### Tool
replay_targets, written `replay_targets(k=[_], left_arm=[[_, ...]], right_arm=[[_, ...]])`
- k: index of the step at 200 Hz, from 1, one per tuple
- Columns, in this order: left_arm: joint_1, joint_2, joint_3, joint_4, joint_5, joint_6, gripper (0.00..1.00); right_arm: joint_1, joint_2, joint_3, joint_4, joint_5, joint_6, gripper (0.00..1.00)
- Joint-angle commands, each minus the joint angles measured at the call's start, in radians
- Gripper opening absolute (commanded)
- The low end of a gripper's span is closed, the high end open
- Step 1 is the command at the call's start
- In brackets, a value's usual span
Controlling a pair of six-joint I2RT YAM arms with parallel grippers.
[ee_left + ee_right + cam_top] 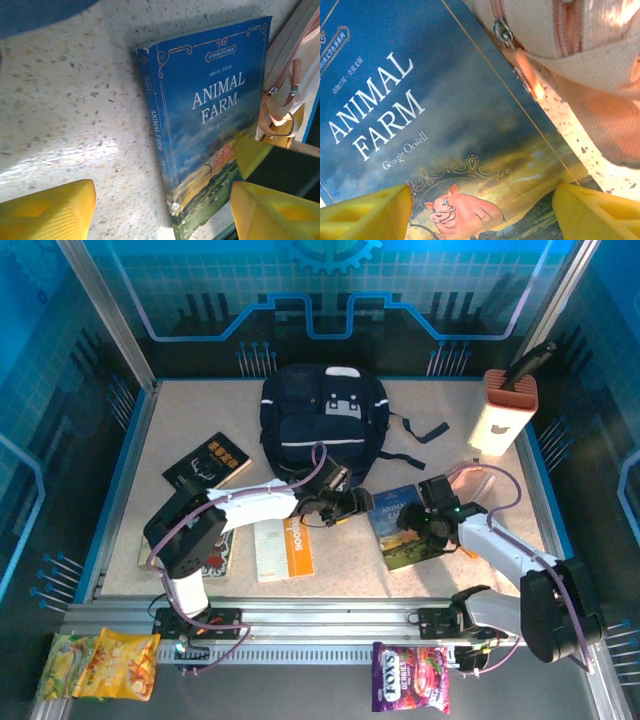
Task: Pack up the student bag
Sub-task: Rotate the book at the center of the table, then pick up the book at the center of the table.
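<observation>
Although the student bag [323, 420] sits at the rear middle of the tabletop [170, 425], we judge the packing barely begun. The Animal Farm book [400, 525], a dark book [208, 462], an orange-white book [282, 548] and a pink pouch [595, 60] all lie outside it. The left end effector [162, 205] and the right end effector [482, 210] both hang open at Animal Farm, gripping nothing, over a pale speckled surface inside blue-lit walls [330, 290].

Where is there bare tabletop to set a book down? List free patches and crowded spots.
Free: the far-left corner between the student bag and the black book; the near strip between the orange notebook and Animal Farm. Crowded: the middle, where the left gripper and right gripper meet at that book beside the pink pouch.
</observation>
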Motion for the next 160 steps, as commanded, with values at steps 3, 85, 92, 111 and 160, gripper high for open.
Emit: replay_targets(k=[3, 85, 92, 111, 160], left_arm=[[-0.010, 0.015, 0.012, 0.026, 0.000, -0.038, 0.70], [-0.010, 0.043, 0.016, 0.004, 0.014, -0.045, 0.57], [-0.010, 0.050, 0.022, 0.004, 0.023, -0.042, 0.55], [-0.014, 0.078, 0.036, 0.013, 0.044, -0.046, 0.52], [-0.018, 0.131, 0.082, 0.002, 0.069, -0.052, 0.49]], right_arm=[[0.041, -0.045, -0.066, -0.024, -0.055, 0.117, 0.76], [-0.005, -0.109, 0.024, -0.029, -0.098, -0.014, 0.61], [-0.028, -0.091, 0.026, -0.014, -0.122, -0.036, 0.58], [-0.096, -0.030, 0.030, 0.034, -0.202, -0.082, 0.55], [-0.137, 0.104, 0.067, 0.085, -0.265, -0.145, 0.55]])
